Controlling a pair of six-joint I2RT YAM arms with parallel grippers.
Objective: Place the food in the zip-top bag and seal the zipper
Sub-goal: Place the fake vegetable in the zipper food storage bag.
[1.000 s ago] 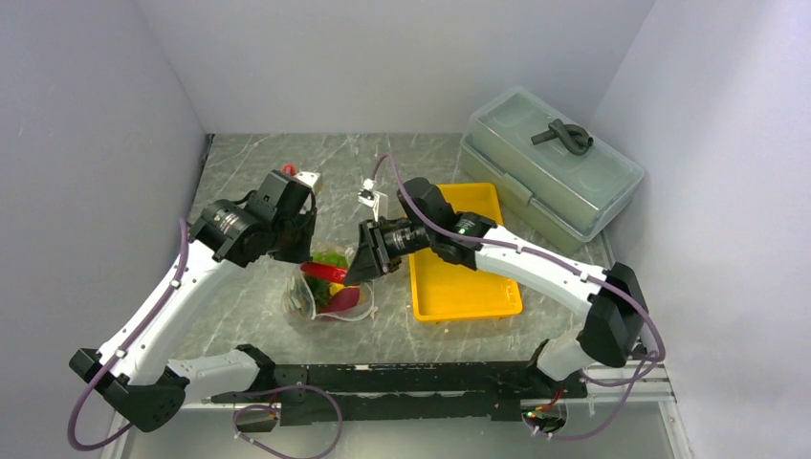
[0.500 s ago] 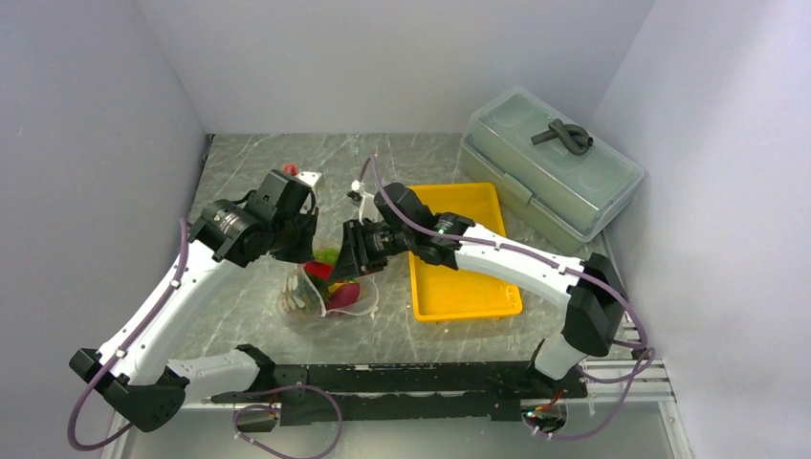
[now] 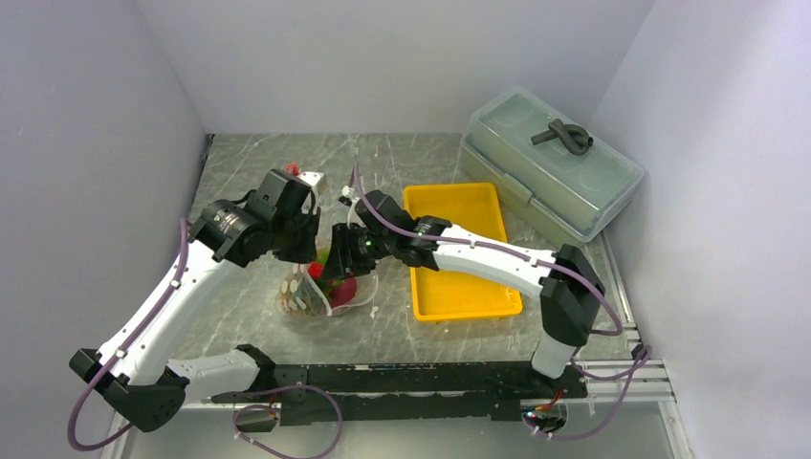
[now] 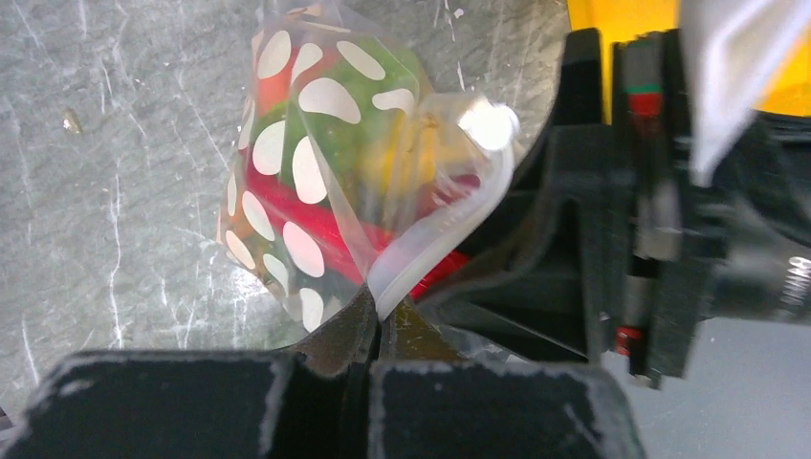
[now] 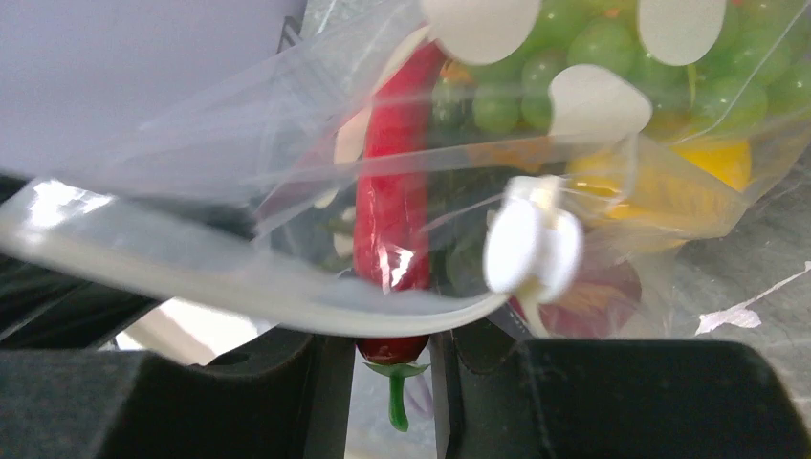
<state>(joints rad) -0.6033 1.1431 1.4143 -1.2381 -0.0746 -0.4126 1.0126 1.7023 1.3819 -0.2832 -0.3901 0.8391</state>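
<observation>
Chili pepper (image 5: 392, 220) sits clenched in our right fingers (image 5: 287, 402), poked into the mouth of the zip-top bag (image 4: 316, 191) resting on the tabletop (image 3: 239, 172). Our left fingers (image 4: 335, 339) pinch the zipper (image 4: 440, 234), propping the mouth open so food can enter.

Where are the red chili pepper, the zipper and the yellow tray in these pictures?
red chili pepper (image 5: 394, 191): right wrist view, on the middle of its red body.
zipper (image 5: 239, 287): right wrist view, on the whitish strip along the bag's mouth.
yellow tray (image 3: 459, 292): top external view, on its bare floor.
</observation>
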